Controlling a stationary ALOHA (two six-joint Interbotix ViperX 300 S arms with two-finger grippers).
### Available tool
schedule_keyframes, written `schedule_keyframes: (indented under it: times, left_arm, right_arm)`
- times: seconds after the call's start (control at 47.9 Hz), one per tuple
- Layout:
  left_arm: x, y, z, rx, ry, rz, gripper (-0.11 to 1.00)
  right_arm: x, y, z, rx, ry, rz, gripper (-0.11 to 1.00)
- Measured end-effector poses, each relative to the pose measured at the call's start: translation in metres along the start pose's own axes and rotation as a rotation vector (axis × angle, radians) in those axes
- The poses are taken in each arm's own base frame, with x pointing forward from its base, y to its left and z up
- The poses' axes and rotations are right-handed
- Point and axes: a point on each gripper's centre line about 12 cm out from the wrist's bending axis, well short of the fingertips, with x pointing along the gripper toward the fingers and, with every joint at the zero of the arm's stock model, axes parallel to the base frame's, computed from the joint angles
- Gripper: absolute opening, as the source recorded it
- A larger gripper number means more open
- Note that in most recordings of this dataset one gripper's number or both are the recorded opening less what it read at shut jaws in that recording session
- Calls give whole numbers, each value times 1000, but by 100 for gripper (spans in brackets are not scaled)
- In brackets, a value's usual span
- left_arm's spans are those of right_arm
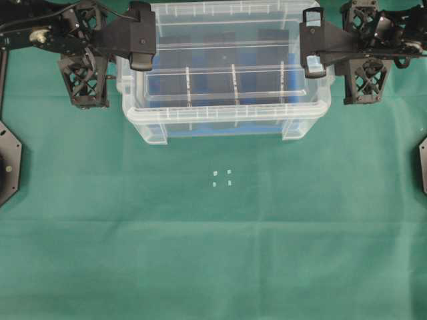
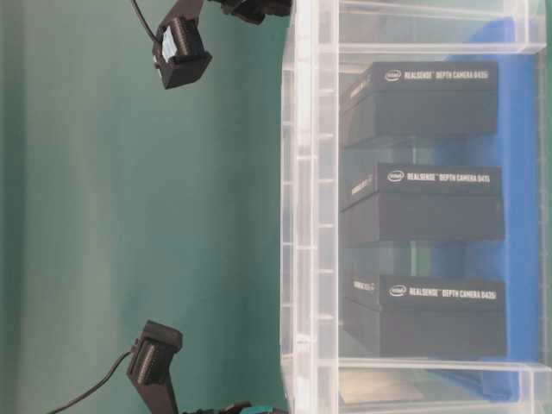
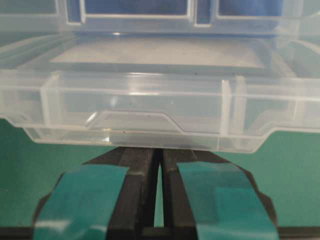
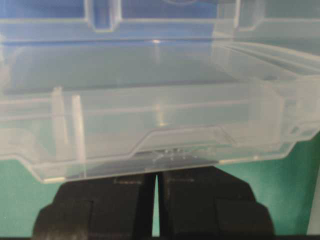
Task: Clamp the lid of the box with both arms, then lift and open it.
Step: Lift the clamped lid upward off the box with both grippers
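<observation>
Now; left gripper (image 3: 159, 172) fingers shut, empty, at lid (image 1: 223, 80) edge | right gripper (image 4: 156, 192) fingers likewise | box (image 1: 220, 127) below

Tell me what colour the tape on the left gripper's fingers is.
Teal, on both fingers of the left gripper; the left wrist view shows it best.

From overhead I look straight down on the green counter (image 1: 220, 253), the box (image 1: 223, 127) sitting at the far edge between my arms. The table-level view seems turned on its side, close against the box's long wall. Each wrist camera looks along its own pincer, left pincer (image 3: 159, 165) and right pincer (image 4: 156, 182), very near the lid (image 3: 150, 107), which all four views share.
</observation>
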Motion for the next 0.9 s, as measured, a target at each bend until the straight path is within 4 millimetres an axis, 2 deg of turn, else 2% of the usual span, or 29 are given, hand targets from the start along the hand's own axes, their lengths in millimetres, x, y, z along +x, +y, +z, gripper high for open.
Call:
schedule_keyframes:
  times: [0.146, 0.355, 0.542, 0.897]
  left_arm:
    - [-3, 0, 0, -1, 11, -5, 1]
    - [-12, -1, -1, 2, 14, -6, 1]
    - [-30, 0, 3, 0, -3, 1, 1]
    - [-62, 0, 11, 6, -28, 7, 1]
  right_arm:
    - [-4, -1, 1, 3, -1, -2, 0]
    - [-24, -5, 8, 6, -40, -20, 0]
    - [-40, -8, 11, 11, -65, -32, 0]
    - [-58, -8, 14, 7, -73, -34, 0]
